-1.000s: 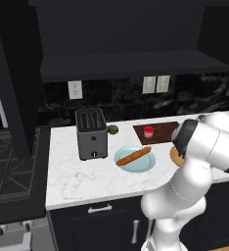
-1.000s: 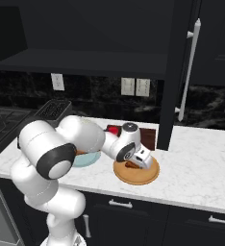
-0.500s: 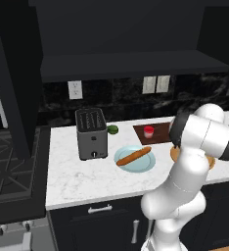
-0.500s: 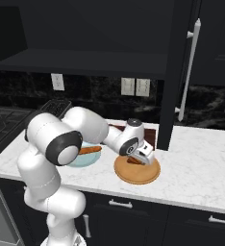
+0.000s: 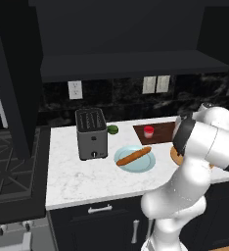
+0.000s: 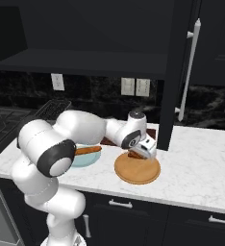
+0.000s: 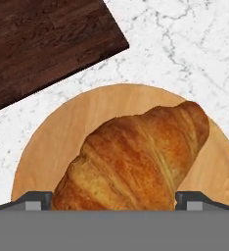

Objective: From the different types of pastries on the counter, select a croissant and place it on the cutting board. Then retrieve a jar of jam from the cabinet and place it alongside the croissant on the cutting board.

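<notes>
The croissant (image 7: 136,157) is held just above a round light-wood plate (image 7: 53,142) on the white marble counter (image 7: 185,39). My gripper (image 7: 114,201) is closed on it, one fingertip (image 7: 38,201) on each side of the pastry. From the right base view the gripper (image 6: 145,153) hangs low over that plate (image 6: 138,172). The dark cutting board (image 7: 43,44) lies just beyond the plate. A red jar of jam (image 5: 148,131) stands on the cutting board (image 5: 163,132). A long baguette-like pastry (image 5: 133,156) rests on a pale blue plate (image 5: 147,164).
A grey toaster (image 5: 91,133) stands at the back left of the counter with a green lime (image 5: 112,129) beside it. A stove (image 5: 9,162) lies to the left. A black upper cabinet hangs above, and a tall dark pillar (image 6: 169,96) rises right of the plate.
The arm has folded and the hand has shifted a little to the right over the round plate. The jaws stay closed.
</notes>
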Tool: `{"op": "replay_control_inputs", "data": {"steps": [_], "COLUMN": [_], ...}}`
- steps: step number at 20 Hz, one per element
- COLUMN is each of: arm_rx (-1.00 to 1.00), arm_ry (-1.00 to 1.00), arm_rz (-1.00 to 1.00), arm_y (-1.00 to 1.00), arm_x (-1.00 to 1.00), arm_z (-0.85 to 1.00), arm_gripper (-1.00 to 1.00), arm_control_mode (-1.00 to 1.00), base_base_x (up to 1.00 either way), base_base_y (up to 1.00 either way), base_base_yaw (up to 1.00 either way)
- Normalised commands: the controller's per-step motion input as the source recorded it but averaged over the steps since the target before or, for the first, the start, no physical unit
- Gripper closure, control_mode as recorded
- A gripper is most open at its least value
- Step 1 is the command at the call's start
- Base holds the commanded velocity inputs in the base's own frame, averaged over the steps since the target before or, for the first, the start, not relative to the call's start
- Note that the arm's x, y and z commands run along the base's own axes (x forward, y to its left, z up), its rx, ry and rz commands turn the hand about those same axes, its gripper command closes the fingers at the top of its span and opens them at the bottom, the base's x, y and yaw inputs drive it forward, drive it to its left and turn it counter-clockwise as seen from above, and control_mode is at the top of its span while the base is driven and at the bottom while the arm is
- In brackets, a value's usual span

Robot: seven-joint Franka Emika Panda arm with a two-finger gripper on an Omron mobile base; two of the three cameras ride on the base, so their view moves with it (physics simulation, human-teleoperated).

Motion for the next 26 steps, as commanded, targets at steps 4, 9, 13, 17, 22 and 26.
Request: {"op": "replay_control_inputs", "data": {"steps": [4,9,13,17,22,26], "arm_rx": [0.0,0.0,0.0,0.01,0.04,0.25], "arm_ry": [0.0,0.01,0.09,0.22,0.16,0.18], "arm_rz": [0.0,0.0,0.0,0.0,0.02,0.34], "arm_y": [0.1,0.1,0.33,0.48,0.21,-0.52], "arm_x": [-0.09,0.5,0.72,0.5,0.44,0.93], "arm_z": [0.96,0.68,0.12,-0.19,-0.26,-0.04], "arm_gripper": [1.0,1.0,1.0,1.0,1.0,1.0], "arm_control_mode": [-1.0,-1.0,-1.0,-1.0,-1.0,-1.0], "base_base_x": [0.0,0.0,0.0,0.0,0.0,0.0], "base_base_y": [0.0,0.0,0.0,0.0,0.0,0.0], "base_base_yaw": [0.0,0.0,0.0,0.0,0.0,0.0]}}
